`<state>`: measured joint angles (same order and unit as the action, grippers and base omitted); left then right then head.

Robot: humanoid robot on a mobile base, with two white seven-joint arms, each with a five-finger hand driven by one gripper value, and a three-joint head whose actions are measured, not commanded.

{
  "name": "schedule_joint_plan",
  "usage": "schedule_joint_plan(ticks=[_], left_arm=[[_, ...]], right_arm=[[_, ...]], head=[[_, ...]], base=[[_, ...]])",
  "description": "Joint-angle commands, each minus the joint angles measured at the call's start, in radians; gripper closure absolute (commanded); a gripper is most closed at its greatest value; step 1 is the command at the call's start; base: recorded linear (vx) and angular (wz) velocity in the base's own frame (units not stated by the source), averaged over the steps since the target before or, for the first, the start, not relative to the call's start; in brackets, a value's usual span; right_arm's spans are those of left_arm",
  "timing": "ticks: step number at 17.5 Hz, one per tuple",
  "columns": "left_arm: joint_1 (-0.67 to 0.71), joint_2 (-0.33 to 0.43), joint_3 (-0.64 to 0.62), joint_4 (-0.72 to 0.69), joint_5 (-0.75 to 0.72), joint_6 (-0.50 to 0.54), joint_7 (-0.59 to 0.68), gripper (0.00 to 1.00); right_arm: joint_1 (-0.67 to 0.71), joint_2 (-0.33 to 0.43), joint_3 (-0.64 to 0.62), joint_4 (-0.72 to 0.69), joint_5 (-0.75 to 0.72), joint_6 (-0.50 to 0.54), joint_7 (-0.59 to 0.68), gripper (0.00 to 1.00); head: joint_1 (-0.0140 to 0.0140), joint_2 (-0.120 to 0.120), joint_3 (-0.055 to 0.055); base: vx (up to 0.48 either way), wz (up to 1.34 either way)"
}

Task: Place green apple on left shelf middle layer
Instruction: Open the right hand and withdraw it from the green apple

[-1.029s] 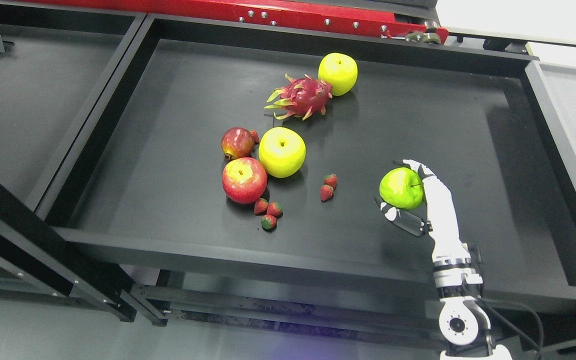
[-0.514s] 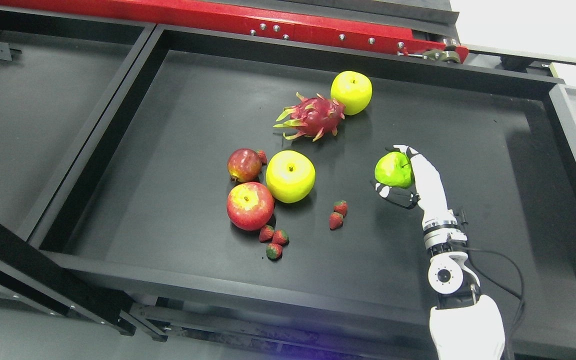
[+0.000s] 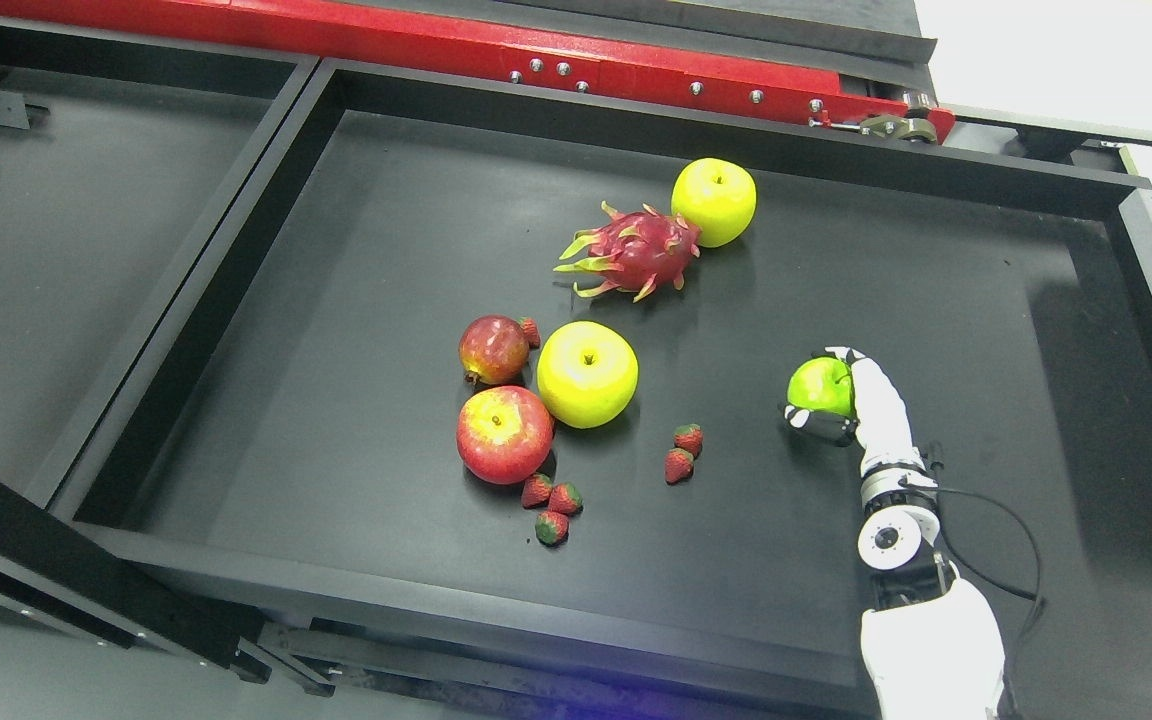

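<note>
The green apple (image 3: pixel 819 386) sits in my right hand (image 3: pixel 829 398), low over the right part of the black tray (image 3: pixel 356 250). The white and black fingers curl around the apple from the right and from below. The right arm (image 3: pixel 921 640) rises from the bottom edge at the right. Whether the apple touches the tray floor cannot be told. The left arm is out of view.
Left of the hand lie two yellow apples (image 3: pixel 587 373) (image 3: pixel 714 201), a red apple (image 3: pixel 504 434), a pomegranate (image 3: pixel 493 349), a dragon fruit (image 3: pixel 634 251) and several small strawberries (image 3: pixel 678 465). A second black shelf surface (image 3: pixel 46 200) lies at the left. A red bar (image 3: pixel 496 45) runs along the back.
The camera view has shifted, so the whole scene sits lower in the picture. The right hand with the green apple has come down closer to the tray floor and looks smaller.
</note>
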<state>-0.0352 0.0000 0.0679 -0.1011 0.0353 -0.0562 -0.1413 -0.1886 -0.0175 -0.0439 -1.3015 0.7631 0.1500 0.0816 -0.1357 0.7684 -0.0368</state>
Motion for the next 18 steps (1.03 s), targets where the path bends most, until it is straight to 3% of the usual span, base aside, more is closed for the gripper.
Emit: schedule_joint_plan(ticks=[1,5,8,9,13,18], left_arm=[[0.0,0.017,0.001,0.0,0.0,-0.001,0.0,0.0],[0.0,0.017,-0.002,0.0,0.0,-0.001,0.0,0.0],[0.0,0.017,-0.002,0.0,0.0,-0.001,0.0,0.0],[0.0,0.017,-0.002,0.0,0.0,-0.001,0.0,0.0],[0.0,0.017,0.001,0.0,0.0,-0.001,0.0,0.0],[0.0,0.017,0.001,0.0,0.0,-0.001,0.0,0.0]], right_arm=[[0.011,-0.025,-0.082,0.05,-0.115,-0.018,0.009,0.02],[0.058,-0.025,-0.074,-0.076,-0.283,-0.185,0.012,0.0],[0.135,-0.001,-0.074,-0.178,-0.428,-0.407,0.01,0.0],[0.164,0.0,-0.074,-0.214,-0.486,-0.434,0.01,0.0],[0.282,0.0,-0.059,-0.341,-0.672,-0.441,0.01,0.0],[0.385,0.0,-0.019,-0.389,-0.762,-0.426,0.006,0.0]], head=[[0.0,0.0,0.0],[0.0,0.0,0.0],[0.0,0.0,0.0],[0.0,0.0,0.0],[0.0,0.0,0.0],[0.0,0.0,0.0]], base=[[0.0,0.0],[0.0,0.0],[0.0,0.0],[0.0,0.0],[0.0,0.0],[0.0,0.0]])
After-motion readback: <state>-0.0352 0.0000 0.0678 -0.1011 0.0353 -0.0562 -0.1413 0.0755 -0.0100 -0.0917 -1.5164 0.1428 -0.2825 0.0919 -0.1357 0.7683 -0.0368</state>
